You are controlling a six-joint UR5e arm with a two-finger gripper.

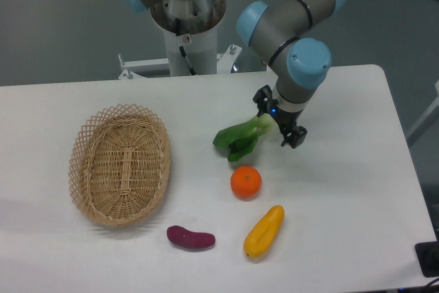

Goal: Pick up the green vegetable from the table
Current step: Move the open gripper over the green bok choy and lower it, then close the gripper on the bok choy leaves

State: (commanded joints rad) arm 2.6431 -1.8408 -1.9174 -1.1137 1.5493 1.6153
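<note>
Fingers of the gripper (280, 120) are seen spread and empty at the pale stem end of the green vegetable (241, 138), which is laid on the table (357, 190) with its long axis slanting down-left toward the leaves.

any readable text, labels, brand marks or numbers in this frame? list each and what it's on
None readable.
Small white sticker with a dark mark on the white robot pedestal: too small and blurred to read.
No print shows on the grey-and-blue arm, its black two-finger gripper, the woven wicker basket, the leafy green vegetable, the orange fruit, the yellow elongated vegetable, the purple eggplant-like piece or the white table.
</note>
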